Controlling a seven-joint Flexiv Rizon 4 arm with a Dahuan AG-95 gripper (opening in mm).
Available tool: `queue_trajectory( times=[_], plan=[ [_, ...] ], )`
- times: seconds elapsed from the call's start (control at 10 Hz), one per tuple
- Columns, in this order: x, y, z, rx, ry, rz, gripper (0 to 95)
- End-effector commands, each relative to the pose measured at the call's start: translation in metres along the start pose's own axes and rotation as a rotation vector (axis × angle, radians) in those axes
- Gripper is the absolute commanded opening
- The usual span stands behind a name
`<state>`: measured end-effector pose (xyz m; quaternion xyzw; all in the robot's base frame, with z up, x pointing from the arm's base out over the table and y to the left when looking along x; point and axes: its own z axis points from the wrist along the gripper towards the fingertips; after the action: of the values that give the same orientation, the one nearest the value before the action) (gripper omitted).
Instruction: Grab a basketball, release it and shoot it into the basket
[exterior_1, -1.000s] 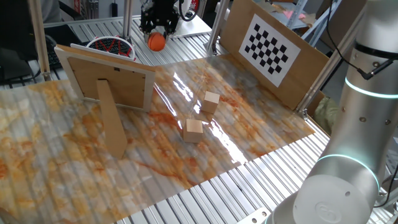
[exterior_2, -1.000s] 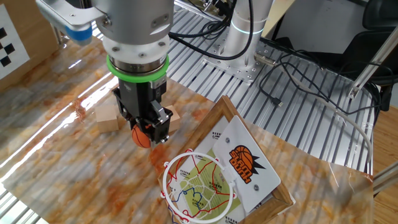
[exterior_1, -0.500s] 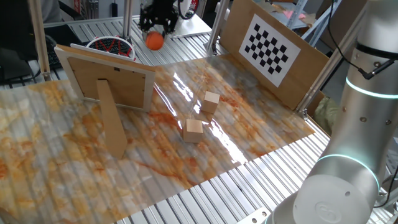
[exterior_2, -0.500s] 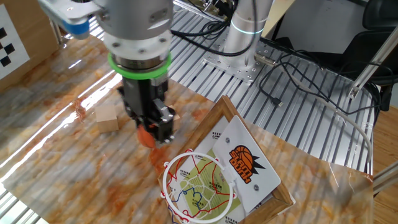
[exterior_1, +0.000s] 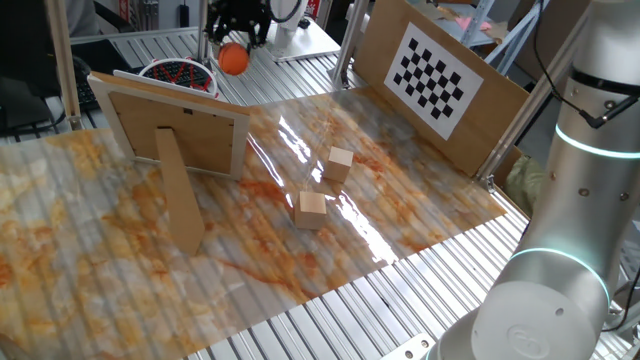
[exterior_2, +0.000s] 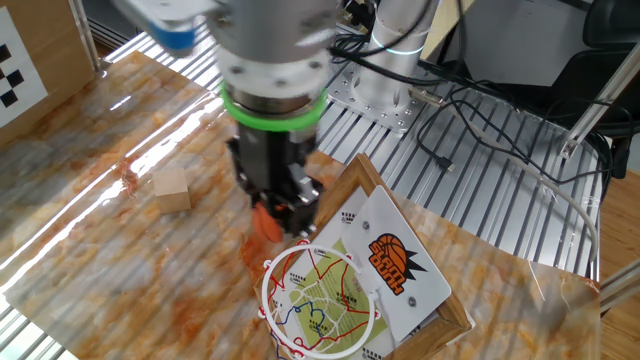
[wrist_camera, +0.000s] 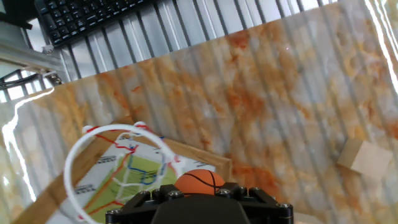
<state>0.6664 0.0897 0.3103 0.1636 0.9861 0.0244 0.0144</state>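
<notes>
Hand view: basketball sits right at the hand, fingers clamped on it as far as the motion-smeared frames allow. Over the last second the hand carried the ball a little sideways and up, towards the rim of the basket, which now lies just beside and below the hand. In one fixed view the ball hangs close by the hoop; in the other it is nearly over the white ring. Likely the approach is almost done, release comes next. Two cubes stay on the worktop, well behind the hand.
</notes>
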Motion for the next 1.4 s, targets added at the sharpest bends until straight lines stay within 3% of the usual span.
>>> queue_trajectory(
  times=[0.1, 0.6, 1.1, 1.4],
  plan=[
    [0.005, 0.025, 0.001, 0.012, 0.004, 0.047, 0.0],
    [0.007, 0.055, 0.015, 0.028, -0.001, 0.094, 0.0],
    [0.001, 0.069, 0.034, 0.035, -0.017, 0.112, 0.0],
    [-0.001, 0.073, 0.042, 0.043, -0.004, 0.114, 0.0]
  ],
)
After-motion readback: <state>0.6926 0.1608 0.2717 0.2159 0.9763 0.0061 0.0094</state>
